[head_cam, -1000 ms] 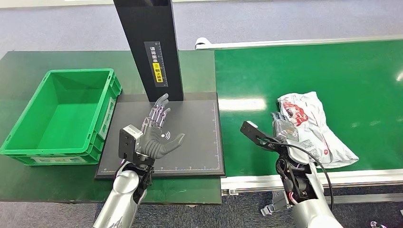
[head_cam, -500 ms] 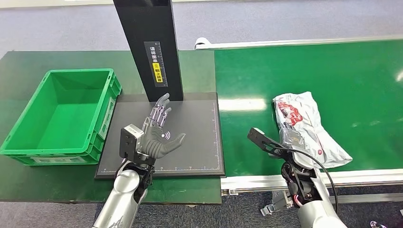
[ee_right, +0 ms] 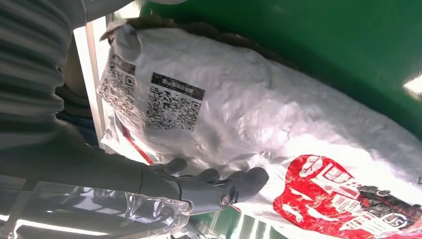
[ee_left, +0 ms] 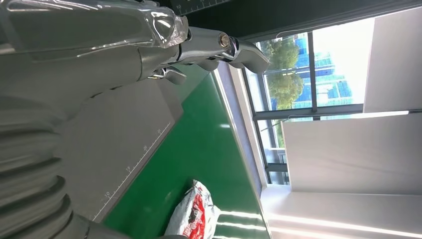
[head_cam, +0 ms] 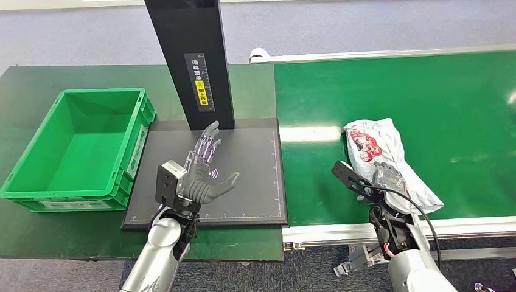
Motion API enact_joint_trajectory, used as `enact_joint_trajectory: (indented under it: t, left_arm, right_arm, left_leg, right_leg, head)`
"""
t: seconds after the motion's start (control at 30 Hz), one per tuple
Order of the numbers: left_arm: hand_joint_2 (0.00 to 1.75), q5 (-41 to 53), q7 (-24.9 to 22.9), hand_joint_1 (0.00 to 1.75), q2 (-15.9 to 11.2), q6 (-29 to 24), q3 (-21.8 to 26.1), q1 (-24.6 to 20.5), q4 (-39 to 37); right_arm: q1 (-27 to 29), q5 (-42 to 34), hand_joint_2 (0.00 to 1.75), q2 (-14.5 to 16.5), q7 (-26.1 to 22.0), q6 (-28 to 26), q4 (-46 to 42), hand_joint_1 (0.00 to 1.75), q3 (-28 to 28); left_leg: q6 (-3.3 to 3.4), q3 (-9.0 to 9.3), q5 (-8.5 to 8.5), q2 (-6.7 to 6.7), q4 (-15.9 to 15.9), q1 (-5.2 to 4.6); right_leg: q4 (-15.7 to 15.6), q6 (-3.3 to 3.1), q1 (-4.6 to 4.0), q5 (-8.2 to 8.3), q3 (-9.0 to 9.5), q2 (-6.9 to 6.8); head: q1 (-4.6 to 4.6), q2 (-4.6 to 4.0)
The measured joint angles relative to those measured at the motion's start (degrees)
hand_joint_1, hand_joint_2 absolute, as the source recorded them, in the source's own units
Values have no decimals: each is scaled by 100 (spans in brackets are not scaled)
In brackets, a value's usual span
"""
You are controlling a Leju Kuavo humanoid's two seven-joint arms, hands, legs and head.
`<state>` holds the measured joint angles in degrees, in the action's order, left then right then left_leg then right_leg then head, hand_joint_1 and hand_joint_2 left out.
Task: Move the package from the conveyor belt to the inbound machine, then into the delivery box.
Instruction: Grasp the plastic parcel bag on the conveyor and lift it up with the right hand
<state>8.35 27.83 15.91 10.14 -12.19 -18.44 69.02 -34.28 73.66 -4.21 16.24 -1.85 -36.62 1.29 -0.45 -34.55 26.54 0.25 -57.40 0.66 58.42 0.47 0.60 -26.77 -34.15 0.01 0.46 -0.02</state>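
The package [head_cam: 378,149] is a crumpled white plastic bag with red print, lying on the green conveyor belt [head_cam: 426,91] near its front edge. My right hand [head_cam: 382,177] lies at the bag's near end, fingers stretched out along it and touching it without gripping. In the right wrist view the fingers [ee_right: 224,186] extend beside the package [ee_right: 259,109], whose label with QR codes faces the camera. My left hand [head_cam: 199,173] hovers open, palm down and fingers spread, over the black plate [head_cam: 255,176] of the inbound machine. The left wrist view shows the left hand [ee_left: 99,45] and the package [ee_left: 191,216] farther off.
The machine's black column [head_cam: 195,61] stands at the plate's far edge. An empty green crate [head_cam: 36,176] sits left of the plate on the dark green table. A metal rail [head_cam: 462,228] runs along the belt's front edge.
The package has drifted left along the belt. My right hand has shifted right and nearer to me, now at the bag's near end. The left hand has barely moved.
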Motion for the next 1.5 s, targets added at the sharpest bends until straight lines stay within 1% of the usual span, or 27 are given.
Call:
enact_joint_trajectory:
  t: [0.3,0.5,0.53,0.63,0.67,0.73,0.9,1.0,1.1,1.27,1.33,1.5]
  left_arm:
    - [175,4,7,0,3,-3,5,-51,-70]
    - [175,6,21,0,16,-8,21,-54,-74]
    - [175,7,23,0,16,-7,26,-54,-74]
    - [175,7,22,0,17,5,44,-58,-74]
    - [175,7,21,0,19,10,50,-62,-75]
    - [175,7,21,0,23,15,61,-70,-76]
    - [175,18,22,0,29,38,77,-70,-76]
    - [175,30,23,0,29,46,84,-66,-76]
    - [175,40,22,0,28,46,90,-62,-76]
    - [175,48,22,0,28,39,113,-61,-73]
    - [175,56,21,0,27,29,125,-56,-67]
    - [175,58,21,0,26,-25,155,53,51]
  right_arm:
    - [-183,21,175,5,16,0,230,0,-44]
    - [-283,109,175,21,17,-120,359,0,-47]
    - [-302,113,175,29,13,-105,380,30,-48]
    - [-349,102,175,49,-66,108,456,158,-50]
    - [-359,89,175,54,-111,189,485,171,-51]
    - [-369,64,175,63,-206,284,538,175,-53]
    - [-380,15,175,97,-358,344,591,173,-53]
    - [-384,-10,175,116,-399,376,591,171,-53]
    - [-385,-20,175,140,-417,390,592,174,-53]
    - [-385,-28,175,188,-445,390,594,175,-53]
    - [-387,-47,175,214,-536,317,590,175,-53]
    - [-394,-206,175,322,-852,-190,401,175,-53]
  left_leg:
    - [0,-1,0,0,0,0]
    - [0,-1,0,0,0,0]
    - [0,0,0,0,0,0]
    - [0,0,0,0,0,0]
    - [0,0,0,-1,0,0]
    - [0,0,0,-1,0,0]
    - [0,0,0,-1,0,0]
    - [0,0,0,-2,0,0]
    - [0,0,0,-2,0,0]
    - [0,-1,0,-2,0,0]
    - [0,-1,0,-2,0,0]
    - [0,-1,0,-1,0,0]
  right_leg:
    - [0,0,0,0,0,0]
    - [0,0,0,0,1,0]
    - [0,0,0,0,1,0]
    - [0,0,0,0,1,0]
    - [0,0,0,0,1,0]
    - [0,0,0,0,1,0]
    - [0,0,0,0,2,0]
    - [0,0,0,0,2,0]
    - [0,0,0,0,2,0]
    - [1,0,0,0,2,0]
    - [1,0,0,0,3,0]
    - [1,0,0,0,2,0]
  head:
    - [0,1]
    - [0,0]
    - [-1,0]
    - [-1,1]
    - [0,1]
    - [0,0]
    - [0,1]
    - [0,-1]
    - [-1,0]
    - [-1,1]
    - [0,0]
    - [-1,-1]
